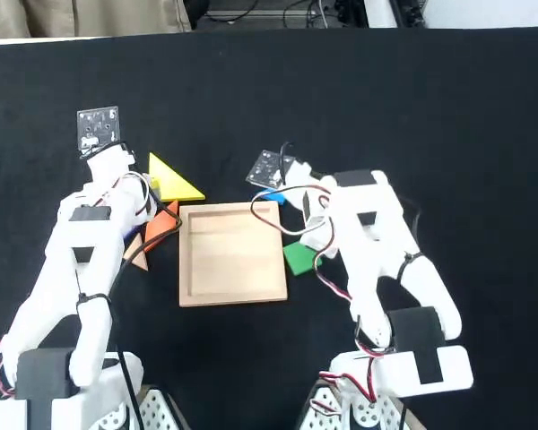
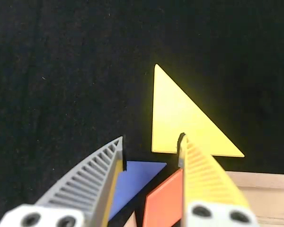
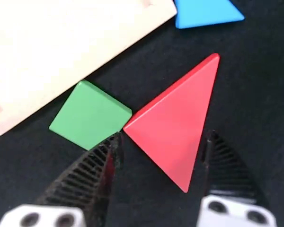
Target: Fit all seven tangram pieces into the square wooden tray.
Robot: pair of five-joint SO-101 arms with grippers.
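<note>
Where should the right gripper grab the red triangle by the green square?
Probably from straight above: the red triangle lies flat, so only its thin edges offer grip. The open right gripper straddles it; pinch its long edge against the facing side, away from the corner by the green square.

Left arm (image 1: 76,260) stretched forward, wrist pitched down; left gripper (image 2: 151,142) held low, jaws parted. Right arm (image 1: 377,260) folded at the elbow and angled inward; right gripper (image 3: 163,137) pointing down, jaws spread wide.
</note>
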